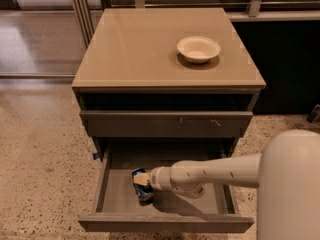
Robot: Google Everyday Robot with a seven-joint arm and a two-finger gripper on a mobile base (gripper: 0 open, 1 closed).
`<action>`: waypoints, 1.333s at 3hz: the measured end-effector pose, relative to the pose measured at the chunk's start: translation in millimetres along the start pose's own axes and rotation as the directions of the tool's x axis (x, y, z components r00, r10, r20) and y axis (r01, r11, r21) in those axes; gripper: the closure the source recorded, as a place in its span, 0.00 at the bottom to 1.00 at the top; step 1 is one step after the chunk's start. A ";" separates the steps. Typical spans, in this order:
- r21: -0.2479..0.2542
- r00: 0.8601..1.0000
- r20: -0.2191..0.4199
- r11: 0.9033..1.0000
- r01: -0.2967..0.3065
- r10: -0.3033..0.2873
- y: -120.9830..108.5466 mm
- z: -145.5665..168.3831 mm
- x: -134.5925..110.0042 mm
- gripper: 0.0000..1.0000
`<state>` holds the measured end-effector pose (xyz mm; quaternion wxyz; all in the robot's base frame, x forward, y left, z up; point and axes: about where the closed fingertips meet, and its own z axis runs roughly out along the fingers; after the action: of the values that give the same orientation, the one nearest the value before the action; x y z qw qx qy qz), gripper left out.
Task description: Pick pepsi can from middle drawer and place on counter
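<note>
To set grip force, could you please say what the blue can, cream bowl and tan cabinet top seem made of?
Small dark-blue pepsi can, at the gripper in the open grey-brown middle drawer: likely thin metal, glossy printed shell. Cream round bowl: matte, plastic or ceramic, unclear. Glossy tan counter: reflective sheen, perhaps laminate or glass.
</note>
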<state>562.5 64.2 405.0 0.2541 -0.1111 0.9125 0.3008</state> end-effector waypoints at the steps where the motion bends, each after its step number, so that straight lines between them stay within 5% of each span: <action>1: -0.148 0.998 0.041 0.987 0.061 -0.056 12.5 -27.2 -4.9 1.00; 2: -0.266 0.988 0.115 0.955 0.131 -0.104 18.0 -71.3 -12.1 1.00; 3: -0.313 0.970 0.213 0.933 0.179 -0.115 -4.3 -139.9 -28.0 1.00; 4: -0.331 0.973 0.214 0.930 0.159 -0.090 -20.4 -171.3 -10.5 1.00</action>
<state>510.7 -55.2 518.7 0.3374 -0.1817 0.8070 0.4492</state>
